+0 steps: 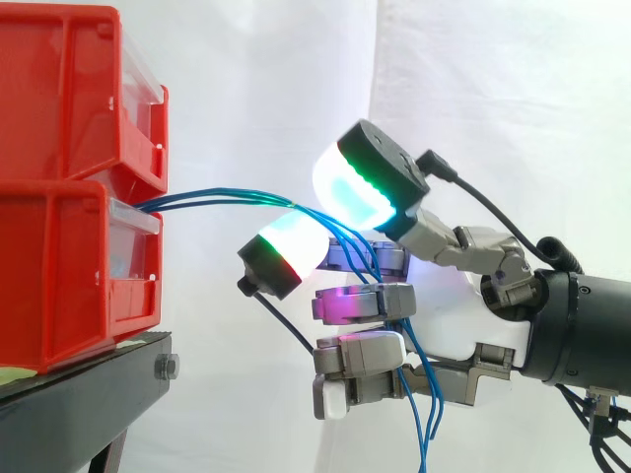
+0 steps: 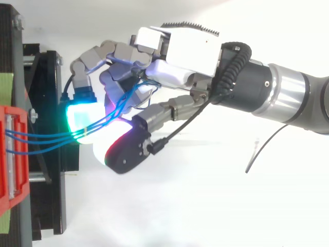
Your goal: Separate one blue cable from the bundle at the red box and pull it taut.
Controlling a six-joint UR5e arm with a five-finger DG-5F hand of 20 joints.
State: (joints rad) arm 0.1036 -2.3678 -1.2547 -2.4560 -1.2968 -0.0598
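A bundle of thin blue cables (image 1: 227, 195) comes out between the upper red bin (image 1: 59, 99) and the lower red bin (image 1: 69, 276) and runs right to my hand (image 1: 449, 330). The cables pass between two glowing fingertips (image 1: 360, 187), go in behind the curled fingers, and their loose ends (image 1: 426, 424) hang below the hand. From above, the cables (image 2: 41, 136) leave the red bin (image 2: 13, 154) side by side, slightly slack, and climb into the hand (image 2: 190, 51). All strands run together to the fingertips, then spread apart at the hand.
The bins stand on a black stand (image 1: 89, 384) at the left, with its frame (image 2: 49, 103) close to the fingertips. A white curtain hangs behind. There is open space to the right of and below the hand.
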